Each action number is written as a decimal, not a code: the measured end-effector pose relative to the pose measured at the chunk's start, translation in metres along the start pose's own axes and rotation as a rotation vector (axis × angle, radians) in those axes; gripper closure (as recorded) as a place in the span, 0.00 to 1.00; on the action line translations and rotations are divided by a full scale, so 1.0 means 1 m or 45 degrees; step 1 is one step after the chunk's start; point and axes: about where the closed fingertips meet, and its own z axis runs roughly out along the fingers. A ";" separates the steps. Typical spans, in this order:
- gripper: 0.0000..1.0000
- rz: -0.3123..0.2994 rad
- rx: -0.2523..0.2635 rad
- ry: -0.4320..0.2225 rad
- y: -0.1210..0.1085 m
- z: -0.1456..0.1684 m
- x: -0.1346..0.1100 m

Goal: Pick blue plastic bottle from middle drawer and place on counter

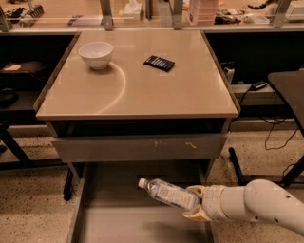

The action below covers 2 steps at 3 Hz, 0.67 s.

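The blue plastic bottle (167, 192), clear with a white cap and a pale label, is held tilted in the air above the open middle drawer (114, 223), cap pointing up and left. My gripper (195, 204) is shut on the bottle's base end, coming in from the lower right on a white arm. The counter (142, 90) is the glossy beige tabletop above, with a faint curved arc mark.
A white bowl (96, 54) and a black flat object (159, 62) lie on the counter's far half. A grey drawer front with scratches (142, 147) is just above the bottle. A cluttered bench (142, 14) runs behind; a dark table (289, 90) stands at right.
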 end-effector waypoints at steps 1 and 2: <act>1.00 -0.025 0.046 0.035 -0.005 -0.027 -0.006; 1.00 -0.136 0.151 0.057 -0.015 -0.093 -0.041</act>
